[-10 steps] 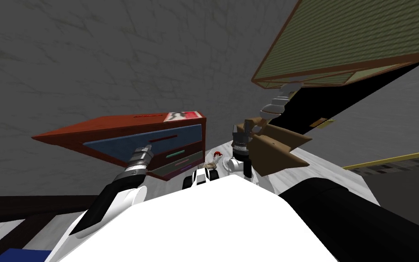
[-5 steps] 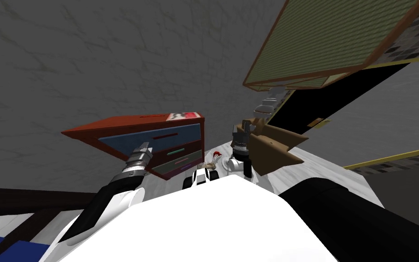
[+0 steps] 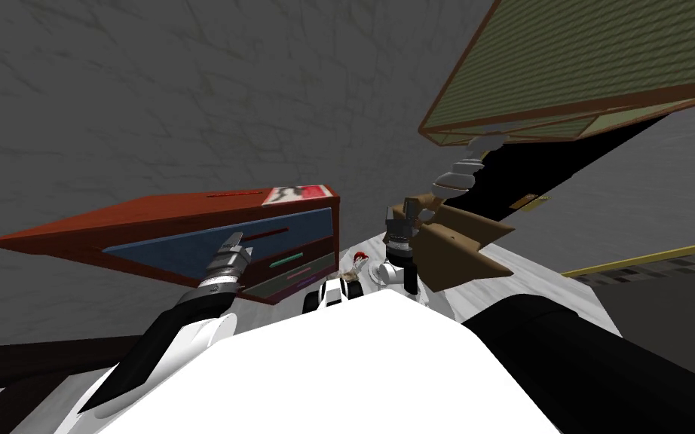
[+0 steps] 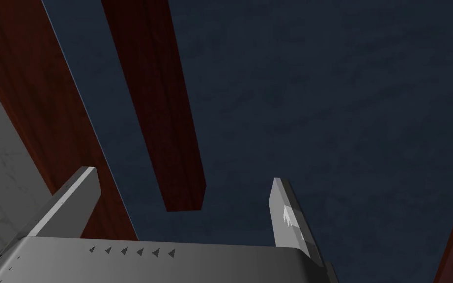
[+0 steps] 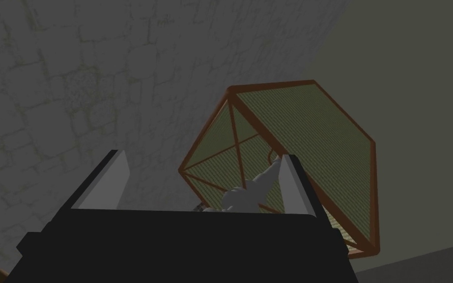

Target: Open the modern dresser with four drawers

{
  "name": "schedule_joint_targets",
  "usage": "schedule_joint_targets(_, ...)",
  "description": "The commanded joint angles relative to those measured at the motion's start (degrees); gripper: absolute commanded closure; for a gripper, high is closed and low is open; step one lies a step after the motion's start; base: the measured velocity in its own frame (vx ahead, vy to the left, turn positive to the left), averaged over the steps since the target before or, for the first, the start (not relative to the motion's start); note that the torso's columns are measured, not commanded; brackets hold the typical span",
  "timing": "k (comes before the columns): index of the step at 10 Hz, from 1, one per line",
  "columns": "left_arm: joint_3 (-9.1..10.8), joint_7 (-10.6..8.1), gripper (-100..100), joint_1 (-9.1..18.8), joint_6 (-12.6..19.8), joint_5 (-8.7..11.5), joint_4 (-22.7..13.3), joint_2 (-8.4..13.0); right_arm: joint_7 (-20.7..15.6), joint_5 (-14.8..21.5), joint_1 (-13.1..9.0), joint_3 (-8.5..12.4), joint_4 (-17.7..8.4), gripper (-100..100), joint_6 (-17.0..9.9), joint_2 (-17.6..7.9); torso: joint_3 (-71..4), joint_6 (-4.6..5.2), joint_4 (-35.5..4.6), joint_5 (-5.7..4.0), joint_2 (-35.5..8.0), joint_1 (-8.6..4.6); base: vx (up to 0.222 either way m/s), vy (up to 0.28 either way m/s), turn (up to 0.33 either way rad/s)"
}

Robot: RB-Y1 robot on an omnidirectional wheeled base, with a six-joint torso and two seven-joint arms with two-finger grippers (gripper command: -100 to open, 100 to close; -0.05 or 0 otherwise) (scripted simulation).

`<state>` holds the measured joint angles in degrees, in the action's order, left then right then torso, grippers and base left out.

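a: where's the dresser (image 3: 188,226)?
b: red-brown, against the stone wall (image 3: 150,90). left hand (image 4: 181,175) spread apart, the blue top drawer's (image 4: 319,98) flat bar handle (image 4: 156,98) ending between its blades.
a: right hand (image 5: 204,155)?
b: apart too, facing a woven lampshade (image 5: 309,142).

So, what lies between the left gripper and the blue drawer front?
The dark red handle, its end before the left gripper, jaws open; left wrist view.

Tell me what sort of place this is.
Probably a furnished room in a house, perhaps a bedroom: a red-brown dresser with coloured drawer fronts, a lamp with a green shade and a grey stone-patterned wall.
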<state>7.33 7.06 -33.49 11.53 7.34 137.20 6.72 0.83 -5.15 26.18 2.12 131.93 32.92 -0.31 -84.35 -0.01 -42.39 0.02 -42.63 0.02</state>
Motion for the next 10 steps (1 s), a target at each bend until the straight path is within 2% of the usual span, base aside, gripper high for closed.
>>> schedule_joint_targets(1, -0.25, 0.02, 100, -0.8, 0.1, 0.2, 0.8, 0.2, 0.0, 0.0, 0.0, 0.0, 0.0, 0, 0.0, 0.0, -0.1, 0.01, 0.0, -0.03, 0.1, -0.08, -0.107, -0.031, 0.024)
schedule_joint_targets(5, -0.46, 0.04, 100, -1.5, 0.4, 0.3, 1.7, 0.3, 0.0, 0.0, 0.0, 0.0, 0.0, 0, 0.0, 0.0, -0.2, 0.01, 0.1, -0.01, 0.3, -0.01, -0.162, -0.046, 0.015)
schedule_joint_targets(6, -0.16, 0.0, -100, -1.0, 0.5, 0.2, 1.1, 0.1, 0.0, 0.0, 0.0, 0.0, 0.0, 0, 0.0, 0.0, -0.4, 0.02, 0.2, 0.01, 0.7, 0.08, 0.073, 0.015, -0.001)
schedule_joint_targets(10, 0.17, -0.06, -100, -0.6, 0.4, 0.1, 0.4, -0.2, 0.0, 0.0, 0.0, 0.0, 0.0, 0, 0.0, 0.0, -0.3, 0.01, 0.1, -0.01, 0.4, 0.01, 0.146, 0.021, 0.0)
